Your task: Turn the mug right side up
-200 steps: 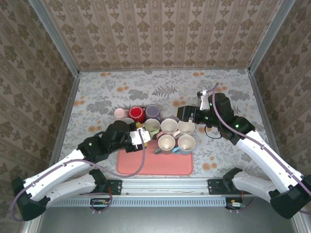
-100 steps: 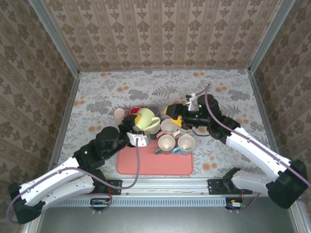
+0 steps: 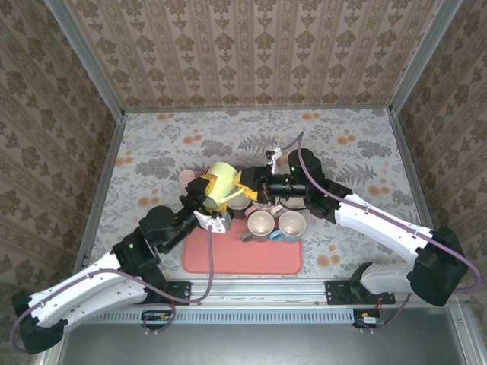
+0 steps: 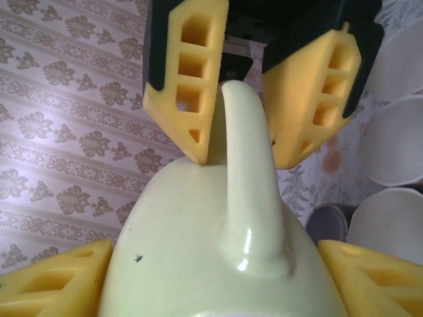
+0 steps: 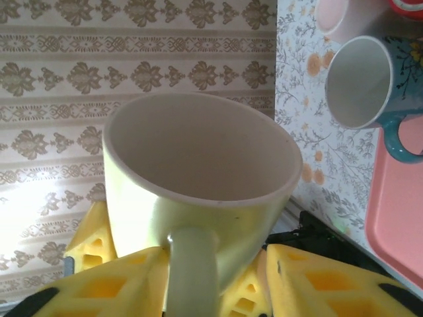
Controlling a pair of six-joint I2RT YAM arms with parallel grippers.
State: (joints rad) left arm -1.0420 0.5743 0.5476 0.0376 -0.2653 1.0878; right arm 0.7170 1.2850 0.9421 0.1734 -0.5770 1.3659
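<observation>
Hanging in mid-air between the two arms, the pale yellow-green mug (image 3: pixel 221 182) is pinched across its body by the left gripper (image 3: pixel 214 204), whose fingers press against its sides. Just past it, on the handle side, the right gripper (image 3: pixel 246 190) stands spread, one finger on either side of the handle without clearly clamping it. I judge the job about halfway done: the mug is off the table and tipped, but not yet passed over, turned mouth-up or set down. The left wrist view shows the mug's outer wall and the handle (image 4: pixel 248 172) rising into the gap between the right gripper's fingers (image 4: pixel 188 79), with the mouth turned away. The right wrist view supplies the mouth: the open rim (image 5: pixel 198 148) and the bare inside, with a blue-handled mug (image 5: pixel 360 82) beyond on the table (image 5: pixel 294 99).
</observation>
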